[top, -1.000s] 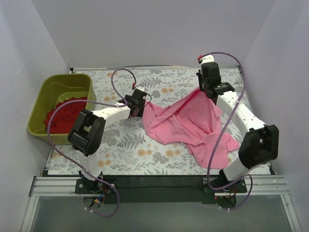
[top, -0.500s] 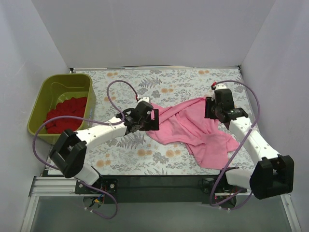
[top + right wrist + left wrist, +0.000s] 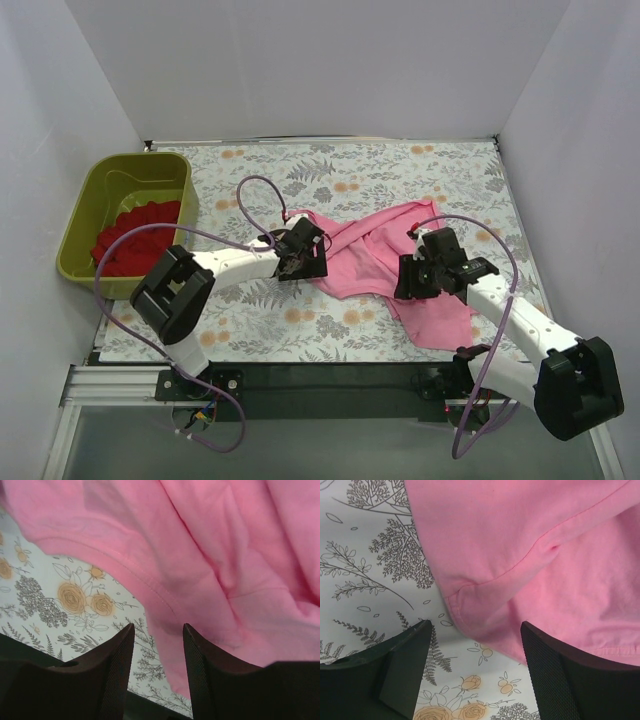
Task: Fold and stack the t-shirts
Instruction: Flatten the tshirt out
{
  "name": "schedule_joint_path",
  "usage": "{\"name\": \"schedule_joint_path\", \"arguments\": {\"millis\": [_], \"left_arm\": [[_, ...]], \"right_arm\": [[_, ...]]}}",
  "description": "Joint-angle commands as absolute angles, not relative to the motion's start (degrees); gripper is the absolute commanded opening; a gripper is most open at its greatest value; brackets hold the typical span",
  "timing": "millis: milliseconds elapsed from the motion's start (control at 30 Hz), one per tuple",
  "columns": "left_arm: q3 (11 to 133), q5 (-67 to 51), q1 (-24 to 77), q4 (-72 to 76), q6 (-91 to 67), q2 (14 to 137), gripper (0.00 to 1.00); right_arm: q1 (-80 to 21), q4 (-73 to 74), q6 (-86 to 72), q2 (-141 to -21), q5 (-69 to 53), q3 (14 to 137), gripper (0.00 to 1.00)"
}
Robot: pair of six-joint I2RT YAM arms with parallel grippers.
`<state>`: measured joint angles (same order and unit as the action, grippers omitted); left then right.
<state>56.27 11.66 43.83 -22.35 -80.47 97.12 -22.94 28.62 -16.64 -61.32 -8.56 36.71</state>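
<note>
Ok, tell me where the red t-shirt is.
In the top view, the red t-shirt lies bunched inside the olive tub on the left, apart from the pink t-shirt.

The crumpled pink t-shirt (image 3: 370,255) fills the middle of the tabletop (image 3: 400,170), the left gripper low at its left edge and the right gripper over its front middle part. Open floral surface runs behind it. The olive tub (image 3: 80,215) blocks the left side, and walls (image 3: 300,70) close three sides.

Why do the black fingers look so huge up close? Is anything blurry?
Left wrist: the fingers sit by the lens, so they loom large; the pink t-shirt looks sharp. Right wrist: same, fingers big, t-shirt crisp. Top external: even light, faint shadows, no glare.
</note>
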Motion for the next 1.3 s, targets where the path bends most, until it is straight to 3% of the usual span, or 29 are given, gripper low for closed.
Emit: {"name": "schedule_joint_path", "arguments": {"millis": [0,167,367,467,500,567,667,833,900,1033,1200,1267], "left_arm": [[58.0,13.4,43.8,-21.8,-81.2,99.0,0.66],[59.2,15.6,43.6,-22.4,-80.5,102.7,0.56],[62.5,16.7,42.0,-22.4,-77.7,107.9,0.37],[64.3,17.2,39.5,-22.5,-75.3,110.0,0.19],[64.6,17.3,38.9,-22.3,-74.9,110.3,0.08],[65.2,17.1,37.6,-22.5,-73.7,110.6,0.0],[65.3,16.5,36.3,-22.4,-71.5,109.9,0.0],[64.9,15.9,36.4,-23.9,-68.7,108.5,0.0],[64.4,17.2,36.2,-25.6,-67.9,107.5,0.0],[62.5,21.5,35.4,-30.0,-66.6,101.6,0.0],[55.2,22.9,33.0,-32.1,-66.8,92.4,0.0],[52.0,23.0,31.9,-31.7,-66.2,88.8,0.0]], "right_arm": [[-24.8,31.8,-19.9,-61.8,-6.7,35.0,0.44],[-26.1,35.0,-22.5,-58.8,1.9,35.2,0.46],[-26.1,37.4,-23.0,-55.9,9.2,36.0,0.58],[-26.0,37.2,-22.9,-58.1,7.4,35.8,0.58],[-26.0,37.0,-22.9,-59.4,5.6,35.6,0.58],[-26.0,36.1,-21.9,-61.2,3.4,35.2,0.57],[-26.7,35.1,-20.6,-64.5,-1.3,34.5,0.48],[-36.2,34.7,-23.9,-66.8,-5.8,36.5,0.14],[-40.7,34.5,-26.0,-67.3,-8.3,38.0,0.1],[-56.9,32.2,-32.2,-71.3,-12.8,43.6,0.08],[-66.2,29.6,-32.4,-78.8,-16.3,51.8,0.08],[-66.8,29.3,-31.5,-79.9,-16.6,54.6,0.2]]}}
